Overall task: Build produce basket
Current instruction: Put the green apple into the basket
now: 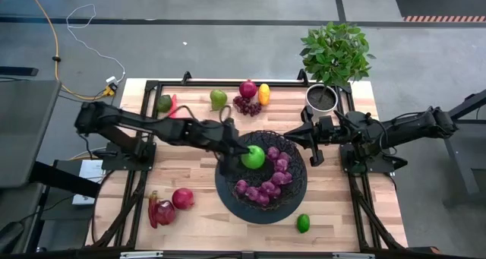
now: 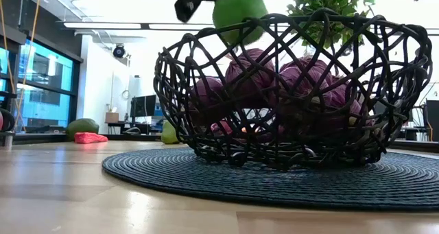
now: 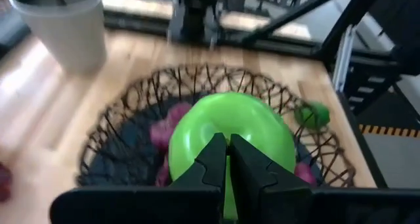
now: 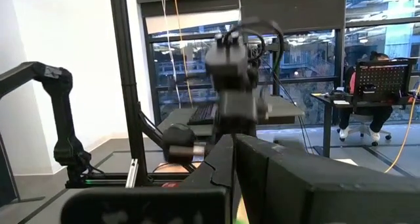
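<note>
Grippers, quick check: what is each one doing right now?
Left gripper: shut, at the green apple above the basket; a hold cannot be told.
Right gripper: shut, empty.

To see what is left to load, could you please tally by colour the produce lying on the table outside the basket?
Green: 3, avocado, pear, lime
Red: 5, small red piece, dark red round fruit, red apple, red pepper, dark red onion
Purple: 1, grape bunch
Yellow: 1, yellow fruit
Total: 10
</note>
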Available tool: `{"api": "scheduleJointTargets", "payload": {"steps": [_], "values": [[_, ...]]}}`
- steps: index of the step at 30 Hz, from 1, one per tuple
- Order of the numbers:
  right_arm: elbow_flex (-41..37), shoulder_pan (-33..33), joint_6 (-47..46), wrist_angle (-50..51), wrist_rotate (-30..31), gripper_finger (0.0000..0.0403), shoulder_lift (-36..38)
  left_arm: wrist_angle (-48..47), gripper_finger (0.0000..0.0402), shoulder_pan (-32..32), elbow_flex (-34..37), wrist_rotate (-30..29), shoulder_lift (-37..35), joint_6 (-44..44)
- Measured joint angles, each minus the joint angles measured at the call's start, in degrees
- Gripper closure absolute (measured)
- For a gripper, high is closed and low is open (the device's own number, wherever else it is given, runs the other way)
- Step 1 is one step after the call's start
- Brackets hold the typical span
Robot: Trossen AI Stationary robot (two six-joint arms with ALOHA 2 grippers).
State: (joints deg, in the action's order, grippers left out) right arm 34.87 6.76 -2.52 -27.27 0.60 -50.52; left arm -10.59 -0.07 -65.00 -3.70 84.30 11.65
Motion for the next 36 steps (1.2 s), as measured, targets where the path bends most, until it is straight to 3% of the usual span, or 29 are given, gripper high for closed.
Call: {"api": "scheduleJointTargets", "payload": {"steps": [3, 11, 30, 36], "values": [[0.0, 0.0, -0.01, 0.0, 0.0, 0.0403, 0.0, -1.37, 0.0401, -0.38, -0.14, -0.27, 3.04, 3.26], [-0.02, 0.0, 0.01, 0.04, 0.0, 0.0403, 0.0, -6.86, 0.0401, -2.3, -0.14, -8.24, 10.38, 7.77], [-0.04, 0.0, 0.01, 0.44, -0.02, 0.0403, -0.02, -6.3, 0.04, -2.59, -0.12, -8.92, 14.92, 8.17], [-0.04, 0.0, 0.03, 0.46, 0.0, 0.0403, -0.02, -7.57, 0.038, -2.55, -0.12, -8.94, 14.92, 8.14]]}}
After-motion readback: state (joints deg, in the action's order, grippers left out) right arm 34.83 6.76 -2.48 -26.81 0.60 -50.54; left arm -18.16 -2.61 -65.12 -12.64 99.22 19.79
